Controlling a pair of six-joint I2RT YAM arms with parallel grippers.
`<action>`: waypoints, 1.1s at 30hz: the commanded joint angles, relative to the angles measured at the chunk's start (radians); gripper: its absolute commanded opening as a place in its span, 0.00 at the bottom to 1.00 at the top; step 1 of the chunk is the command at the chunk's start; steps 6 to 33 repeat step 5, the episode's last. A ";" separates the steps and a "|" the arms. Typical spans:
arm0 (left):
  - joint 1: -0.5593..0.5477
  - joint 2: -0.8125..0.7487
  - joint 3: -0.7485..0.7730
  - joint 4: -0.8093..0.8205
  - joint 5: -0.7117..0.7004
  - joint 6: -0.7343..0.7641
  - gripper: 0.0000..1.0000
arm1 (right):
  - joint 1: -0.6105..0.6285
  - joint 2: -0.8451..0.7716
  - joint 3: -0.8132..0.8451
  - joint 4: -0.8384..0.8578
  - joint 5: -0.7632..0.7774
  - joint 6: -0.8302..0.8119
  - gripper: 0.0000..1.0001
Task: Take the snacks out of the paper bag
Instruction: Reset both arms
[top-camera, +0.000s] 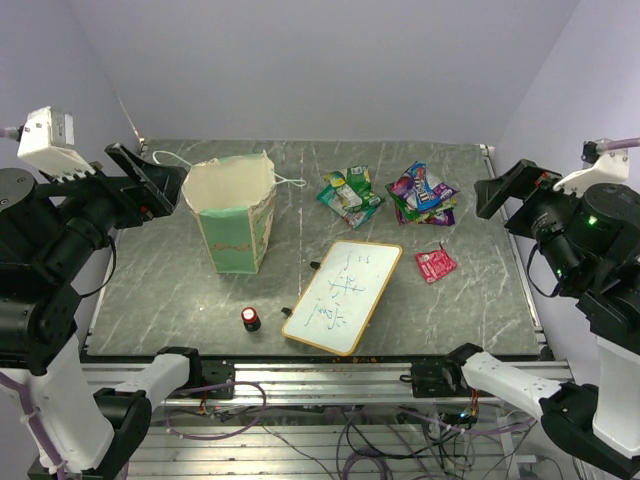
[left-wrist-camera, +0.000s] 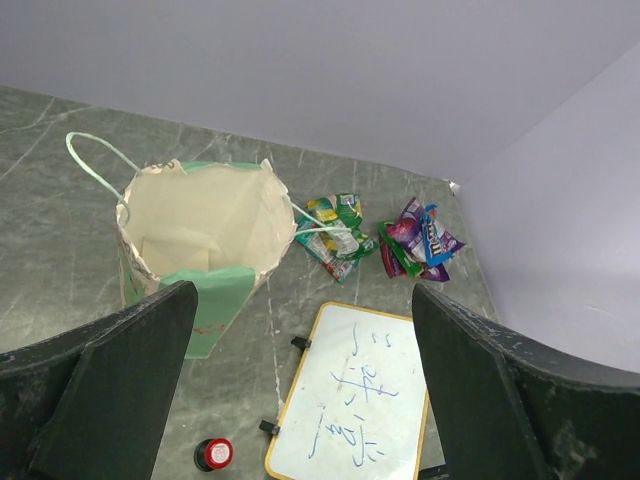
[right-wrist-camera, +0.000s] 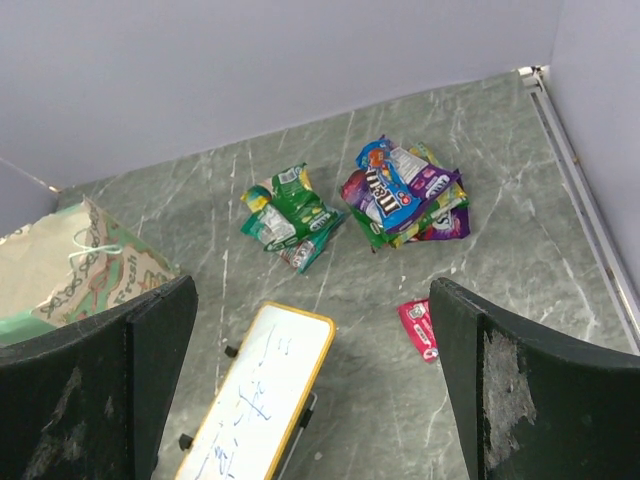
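Left gripper (top-camera: 160, 185): held above the table (top-camera: 150, 300), just left of the bag's rim. The jaws are spread wide and nothing is gripped. The rim is not touched.
Left fingers (left-wrist-camera: 110, 390): seen in the left wrist view on either side of the bag and board below.
Paper bag (top-camera: 238, 215): stood upright at the left-centre of the table, mouth open, cream inside shown. A reddish patterned band is carried round the green outside. Its print cannot be read.
String handles (left-wrist-camera: 85, 160): white, looped out from the bag's rim on both sides.
Red-capped cylinder (top-camera: 250, 319): stood near the front edge, between bag and board, apart from both.
Whiteboard (top-camera: 343, 296): laid flat and at an angle, wood-framed. Blue handwriting is seen on it but cannot be read.
Green-and-white packets (top-camera: 350, 193): piled on the table right of the bag, outside it. Their labels are too small to read.
Multicoloured packets (top-camera: 423, 195): heaped just right of the green pile. White "m&m's" lettering is made out on the blue top packet in the right wrist view.
Pink-red packet (top-camera: 436, 264): laid alone, near the board's right corner. Its print is illegible.
Right gripper (top-camera: 500, 190): held in the air at the right edge, well apart from the packets. The jaws are spread wide and nothing is held.
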 joint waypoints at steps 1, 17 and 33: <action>0.011 0.000 0.014 0.003 -0.008 0.024 0.99 | -0.003 -0.001 0.020 -0.015 0.024 -0.024 1.00; 0.011 0.007 0.015 0.003 -0.006 0.027 0.99 | -0.003 0.046 0.082 -0.083 0.075 0.012 1.00; 0.011 0.007 0.015 0.003 -0.006 0.027 0.99 | -0.003 0.046 0.082 -0.083 0.075 0.012 1.00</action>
